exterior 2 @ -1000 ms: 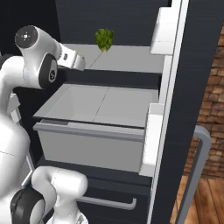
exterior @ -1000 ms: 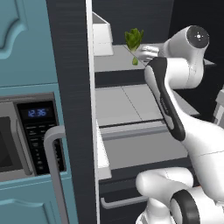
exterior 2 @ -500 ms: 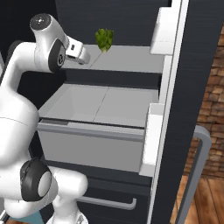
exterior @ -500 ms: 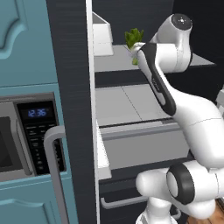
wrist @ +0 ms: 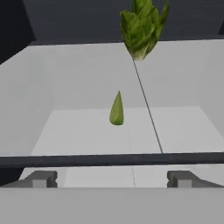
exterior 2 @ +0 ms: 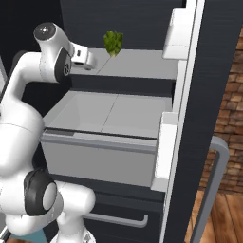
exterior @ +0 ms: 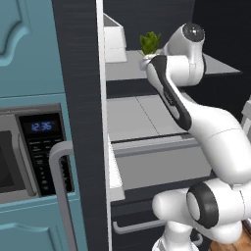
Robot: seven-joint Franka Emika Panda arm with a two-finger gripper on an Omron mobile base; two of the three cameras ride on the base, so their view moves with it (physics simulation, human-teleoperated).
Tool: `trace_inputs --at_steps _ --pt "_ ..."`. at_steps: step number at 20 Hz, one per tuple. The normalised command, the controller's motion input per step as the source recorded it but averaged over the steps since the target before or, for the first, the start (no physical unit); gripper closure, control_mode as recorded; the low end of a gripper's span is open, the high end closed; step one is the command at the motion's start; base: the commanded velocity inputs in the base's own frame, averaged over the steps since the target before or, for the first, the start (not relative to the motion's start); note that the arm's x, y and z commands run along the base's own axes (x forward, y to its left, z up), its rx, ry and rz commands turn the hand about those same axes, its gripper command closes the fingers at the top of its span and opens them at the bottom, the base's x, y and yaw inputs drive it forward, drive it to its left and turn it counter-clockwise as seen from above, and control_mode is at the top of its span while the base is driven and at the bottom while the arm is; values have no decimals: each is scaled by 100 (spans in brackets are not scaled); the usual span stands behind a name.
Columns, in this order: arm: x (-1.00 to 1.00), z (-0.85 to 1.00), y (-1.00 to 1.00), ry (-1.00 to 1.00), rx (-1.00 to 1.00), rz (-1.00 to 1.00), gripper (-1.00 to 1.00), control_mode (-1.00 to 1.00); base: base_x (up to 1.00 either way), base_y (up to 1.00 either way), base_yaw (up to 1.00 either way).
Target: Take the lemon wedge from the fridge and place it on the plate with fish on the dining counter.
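Your claw (wrist: 112, 179) gapes wide and empty inside the fridge (exterior 2: 199, 95), facing one wedge (wrist: 116, 110) and one lettuce (wrist: 141, 27) on the shelf (wrist: 78, 127).

Fridge (exterior: 78, 98) open; its door (exterior 2: 190, 118) swung out at right in right base view, door bins (exterior 2: 166, 152) on inner side. Microwave (exterior: 29, 147) left of fridge, set in cabinets (exterior: 24, 44). Inside: upper shelf (exterior 2: 137, 64), leafy vegetable (exterior 2: 113, 42) on it toward back. Below shelf, pulled-out bin (exterior 2: 104, 142); drawer (exterior 2: 114, 218) beneath. Hand view: lemon wedge (wrist: 116, 110) lies on shelf, ahead of gripper (wrist: 112, 179), leafy vegetable behind it, slightly right.
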Motion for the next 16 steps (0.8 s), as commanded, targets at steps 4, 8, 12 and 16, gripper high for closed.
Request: trace_inputs --at_steps 4,8,12,16 --pt "53 0 0 -1 0 1 -100 -100 0 0 0" --pt "59 0 0 0 0 0 -100 -100 0 0 0" --pt "42 0 0 1 0 0 -100 -100 0 0 0" --pt "20 0 0 2 0 0 -100 -100 0 0 0"
